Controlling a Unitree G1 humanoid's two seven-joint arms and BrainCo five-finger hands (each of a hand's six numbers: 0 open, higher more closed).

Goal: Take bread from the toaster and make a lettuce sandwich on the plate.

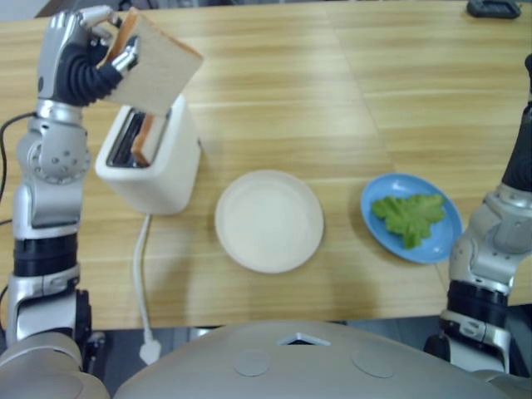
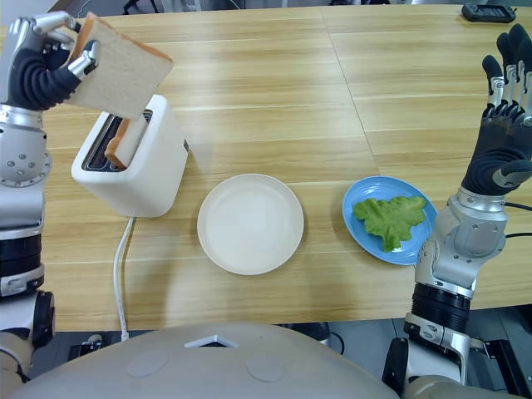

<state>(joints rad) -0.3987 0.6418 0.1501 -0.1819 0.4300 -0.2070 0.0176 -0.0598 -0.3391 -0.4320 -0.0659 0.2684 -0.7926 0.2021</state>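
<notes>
Toasted slice of light-brown square bread (image 1: 158, 71): held in the air directly over the slots of the toaster, tilted, with its lower edge close above the appliance; whether it is fully clear of the slot cannot be told. Left hand (image 1: 83, 54): raised at the table's left side, fingers clenched on the upper left corner of that slice. Second slice of bread (image 1: 148, 137): standing in the toaster slot, top edge protruding. White box-shaped toaster (image 1: 162, 170): upright on the left part of the light wooden table (image 2: 274, 100), with its white power cord (image 2: 123, 266) running from its base towards the near edge. Round cream-coloured plate (image 2: 249, 223): at the table's centre front, just to the right of the toaster, with nothing on it. Round blue plate (image 2: 391, 184): to the right of the cream plate and apart from it, carrying one green lettuce leaf (image 2: 389, 218). Right hand (image 2: 503, 125): raised upright beside the blue plate at the table's right side, fingers extended, holding nothing. Small dark object (image 2: 490, 11): at the far right corner, not identifiable.
</notes>
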